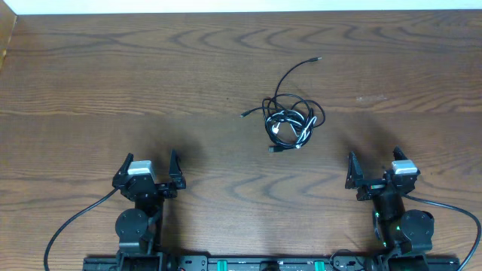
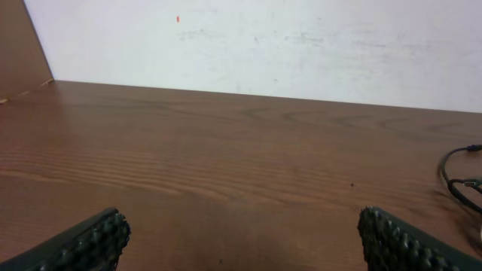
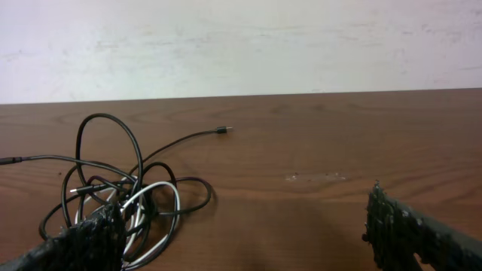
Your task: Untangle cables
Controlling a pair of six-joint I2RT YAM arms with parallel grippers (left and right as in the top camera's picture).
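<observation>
Bench notes, all positions taken from the cable tangle (image 1: 290, 120).

Jaws: the left jaws stood wide with nothing between them. In the left wrist view both pads (image 2: 94, 239) framed only bare bench (image 1: 113, 68). The right jaws were also wide and held nothing. In the right wrist view the tangle (image 3: 120, 196) lay just ahead of the left-hand pad (image 3: 90, 241), and I could not tell whether they touched.

Arms: the left arm (image 1: 134, 222) sat well apart from the tangle, on its near-left side. The right arm (image 1: 407, 226) sat on its near-right side and looked somewhat nearer. From the left wrist only a sliver of black loop (image 2: 459, 177) showed at the right edge.

Tangle: several thin black cables were looped over and through one another, with a white cable (image 3: 158, 184) wound into the middle of the knot. One black end with a small plug (image 1: 316, 59) trailed out free on the far side of the tangle. Another short end (image 1: 244, 114) poked out on its left.

Progress, judged: nothing was separated yet and no cable lay on its own, so the whole job was left. The free far end looked like the easiest strand to draw out while the other jaws pin the knot.
</observation>
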